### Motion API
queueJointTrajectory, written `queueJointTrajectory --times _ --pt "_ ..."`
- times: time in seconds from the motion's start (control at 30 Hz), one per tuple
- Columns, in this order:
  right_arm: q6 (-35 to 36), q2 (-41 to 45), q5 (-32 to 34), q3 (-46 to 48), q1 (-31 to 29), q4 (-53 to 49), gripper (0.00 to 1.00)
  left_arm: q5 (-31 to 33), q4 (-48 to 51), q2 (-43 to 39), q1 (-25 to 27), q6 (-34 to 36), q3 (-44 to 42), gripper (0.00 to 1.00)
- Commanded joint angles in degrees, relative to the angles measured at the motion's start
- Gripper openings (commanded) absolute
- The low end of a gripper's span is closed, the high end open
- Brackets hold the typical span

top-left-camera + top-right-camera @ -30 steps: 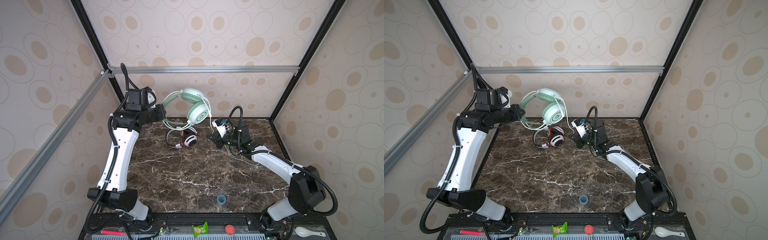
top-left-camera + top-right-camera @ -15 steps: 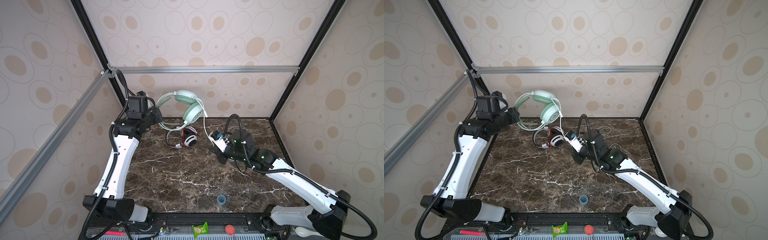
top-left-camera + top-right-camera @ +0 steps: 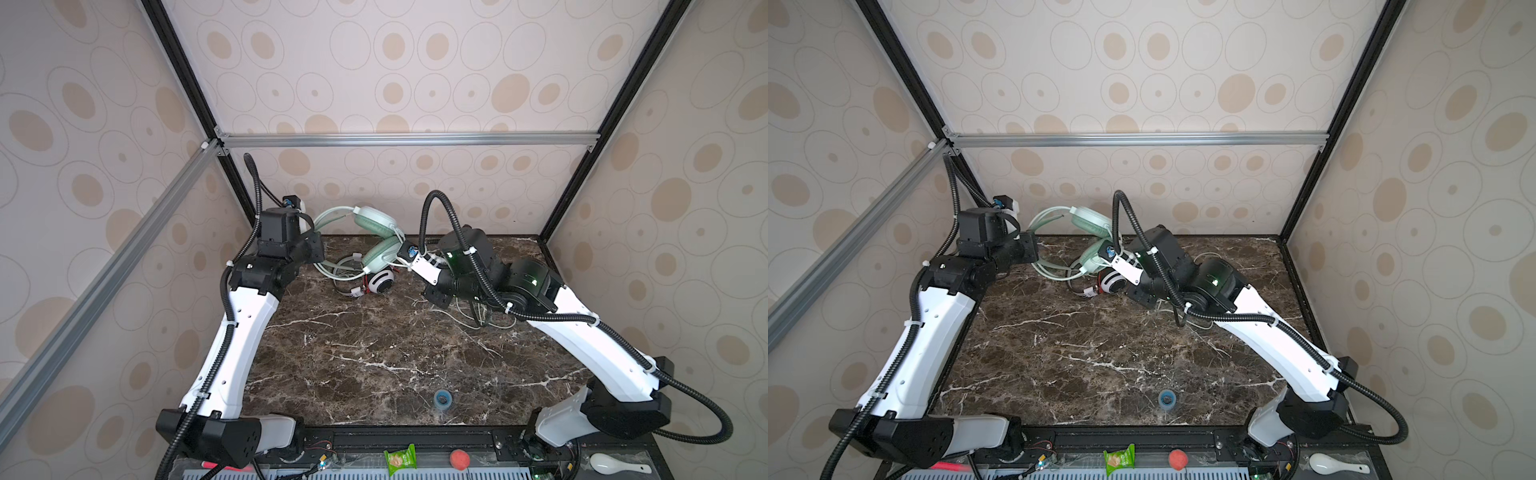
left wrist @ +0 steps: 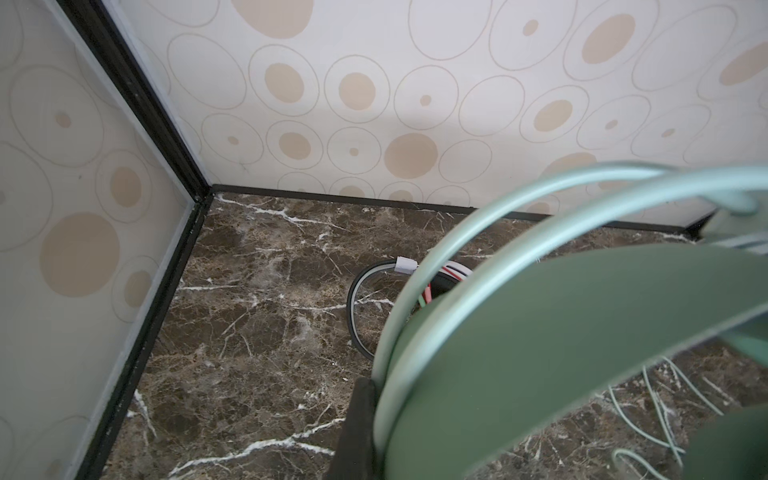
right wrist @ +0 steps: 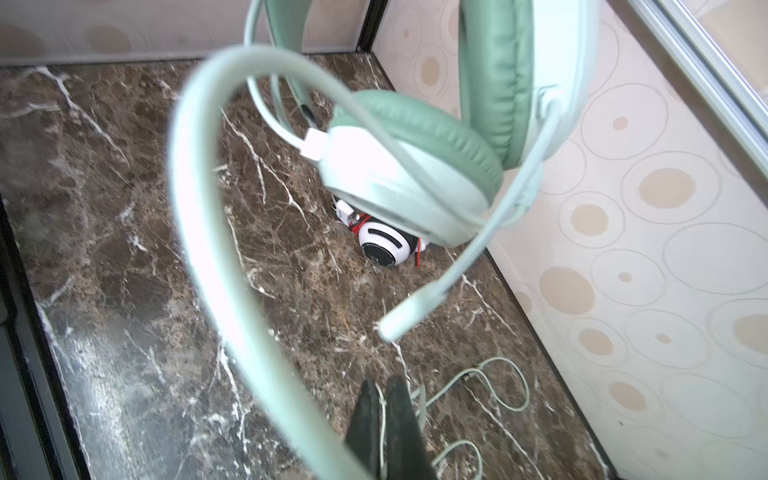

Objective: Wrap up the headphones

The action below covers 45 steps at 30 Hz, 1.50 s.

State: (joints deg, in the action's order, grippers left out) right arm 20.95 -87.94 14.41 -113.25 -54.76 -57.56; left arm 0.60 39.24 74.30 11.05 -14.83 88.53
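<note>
Right wrist view puts the right hand at the bottom middle of the frame. Its fingers are clenched on the pale cable, which trails off in loose loops over the worktop toward the lower right. The mint green headphones hang above it, filling the upper half of the frame. The white-and-black headphones, with their red cable, lie on the worktop well below the lower mint ear cup.

In both top views the left hand sits left of centre, gripping the thin headband wires of the mint green headphones, which reach rightward from it in front of the back wall. The left wrist view shows those wires passing its dark finger. The right hand lies right of centre, high over the worktop, well apart from the left hand.

Compared with half a second ago, the left arm has dropped and the mint green headphones have sunk a little, still well above the white-and-black headphones — the right hand has risen and turned.
</note>
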Motion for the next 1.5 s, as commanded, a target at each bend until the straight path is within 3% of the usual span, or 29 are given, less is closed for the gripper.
queueJointTrajectory --times 0.0,0.2,0.4,0.73,1.2,1.33,1.47 --pt "3.9 -4.6 5.1 -8.6 -0.6 -11.5 0.0 -0.6 -4.5 -3.2 1.9 5.4 -1.8 0.0" --pt "4.2 -11.5 11.2 -20.2 -0.7 -13.2 0.0 -1.3 -1.1 -5.1 7.9 11.0 -6.0 0.0" --pt "0.9 -17.0 14.3 -24.9 -0.4 -14.2 0.0 -3.8 -0.6 -8.2 11.3 14.0 -9.4 0.0" --pt "-4.9 -20.2 8.3 -25.6 3.1 -15.9 0.01 -12.4 -2.9 -12.8 13.4 15.8 -13.3 0.0" --pt "-8.2 -16.8 0.0 -18.9 7.9 -11.5 0.44 -19.5 -4.9 -13.8 13.8 15.1 -13.7 0.0" --pt "-10.0 -13.6 -5.3 -12.4 11.1 -7.5 0.51 -20.3 -5.9 -14.5 13.8 13.7 -14.3 0.0" --pt "-11.9 -6.5 -15.0 0.6 15.4 2.6 0.59 -21.1 -8.5 -15.3 13.8 10.5 -14.4 0.0"
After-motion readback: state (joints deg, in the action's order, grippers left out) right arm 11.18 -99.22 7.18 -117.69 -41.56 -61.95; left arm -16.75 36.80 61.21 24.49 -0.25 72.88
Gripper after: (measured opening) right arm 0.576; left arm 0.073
